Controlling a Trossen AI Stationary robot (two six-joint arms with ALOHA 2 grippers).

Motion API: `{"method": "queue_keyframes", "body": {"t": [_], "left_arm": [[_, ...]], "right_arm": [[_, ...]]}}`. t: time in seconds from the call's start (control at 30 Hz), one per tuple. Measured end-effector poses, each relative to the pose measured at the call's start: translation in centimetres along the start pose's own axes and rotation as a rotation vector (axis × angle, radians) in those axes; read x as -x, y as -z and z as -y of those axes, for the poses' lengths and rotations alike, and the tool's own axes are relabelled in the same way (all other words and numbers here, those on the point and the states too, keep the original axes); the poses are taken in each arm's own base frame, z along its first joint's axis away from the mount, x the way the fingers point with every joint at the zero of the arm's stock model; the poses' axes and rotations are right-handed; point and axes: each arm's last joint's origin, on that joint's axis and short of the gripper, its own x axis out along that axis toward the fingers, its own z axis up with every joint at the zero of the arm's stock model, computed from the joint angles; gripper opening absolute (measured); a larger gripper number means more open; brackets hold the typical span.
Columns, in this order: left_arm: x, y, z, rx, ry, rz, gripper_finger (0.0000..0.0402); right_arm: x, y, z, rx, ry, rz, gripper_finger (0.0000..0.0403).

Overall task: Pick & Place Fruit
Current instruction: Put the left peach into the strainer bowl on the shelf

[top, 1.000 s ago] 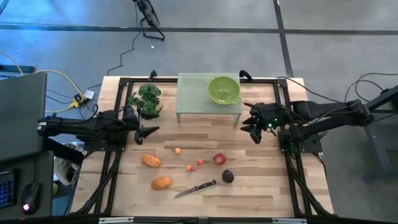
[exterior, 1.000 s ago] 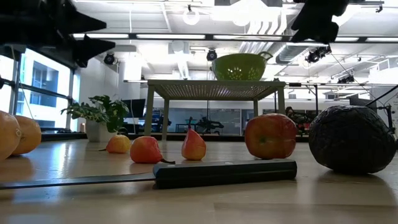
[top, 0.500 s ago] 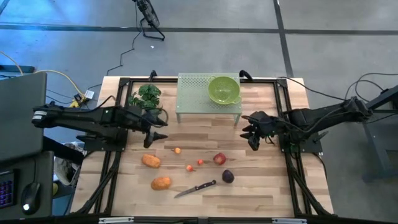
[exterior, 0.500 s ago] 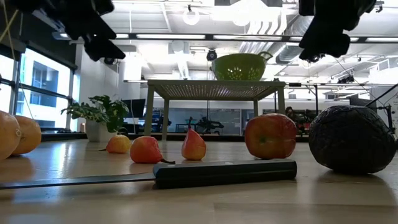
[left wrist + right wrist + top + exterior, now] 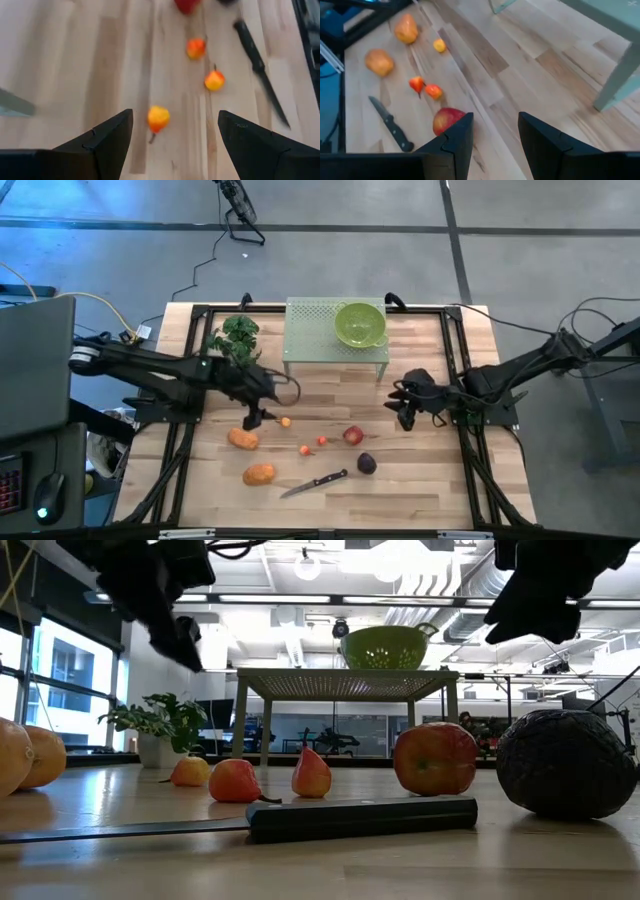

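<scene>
The fruit lies loose on the wooden table (image 5: 420, 500): two orange ovals (image 5: 242, 438) (image 5: 259, 474), a tiny orange one (image 5: 286, 421), tiny red ones (image 5: 305, 449) (image 5: 322, 441), a red round one (image 5: 353, 435) and a dark purple one (image 5: 367, 464). My left gripper (image 5: 253, 420) hangs open above the table, slanting down, just left of the tiny orange fruit (image 5: 158, 118), which shows ahead between its fingers. My right gripper (image 5: 404, 417) hangs open, slanting down, to the right of the red round fruit (image 5: 449, 121). Neither touches anything.
A black-handled knife (image 5: 315, 483) lies near the front, beside the purple fruit. A green colander bowl (image 5: 359, 323) stands on a perforated green stand (image 5: 310, 330) at the back. A leafy green bunch (image 5: 236, 337) lies at the back left.
My left gripper has swung out from the table's left edge toward the right and near side, tipping from nearly level to slanting down, and now hangs beside the tiny orange fruit. My right gripper has come down and toward the near edge. No fruit has moved.
</scene>
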Motion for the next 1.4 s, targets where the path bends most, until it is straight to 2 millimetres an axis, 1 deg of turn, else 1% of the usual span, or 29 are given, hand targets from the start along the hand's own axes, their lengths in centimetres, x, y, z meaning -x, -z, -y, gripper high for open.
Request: {"method": "queue_keyframes", "body": {"t": [0.17,0.37,0.67,0.8,0.93,1.27,1.4], "left_arm": [[-1.9,0.6,1.7,-0.067,-0.013,-0.055,0.0289],[-3.5,1.0,2.9,-0.117,-0.054,-0.068,0.0289],[-5.9,1.4,2.6,-0.129,-0.093,-0.120,0.0289],[-7.0,1.2,2.7,-0.175,-0.087,-0.100,0.0289],[-8.1,1.5,2.6,-0.207,-0.091,-0.122,0.0289],[-9.6,2.1,2.2,-0.235,-0.159,-0.166,0.0289],[-10.3,2.3,2.1,-0.263,-0.158,-0.173,0.0289]], "right_arm": [[-0.8,0.7,0.1,-0.019,-0.041,0.038,0.0148],[-1.4,1.1,0.2,-0.043,-0.083,0.077,0.0148],[-1.8,1.5,0.4,-0.048,-0.101,0.100,0.0148],[-1.8,1.4,0.4,-0.039,-0.084,0.124,0.0148],[-1.8,1.4,0.4,-0.025,-0.084,0.127,0.0148],[-1.8,1.4,0.4,-0.024,-0.085,0.128,0.0148],[-1.8,1.4,0.4,-0.026,-0.088,0.130,0.0148]]}}
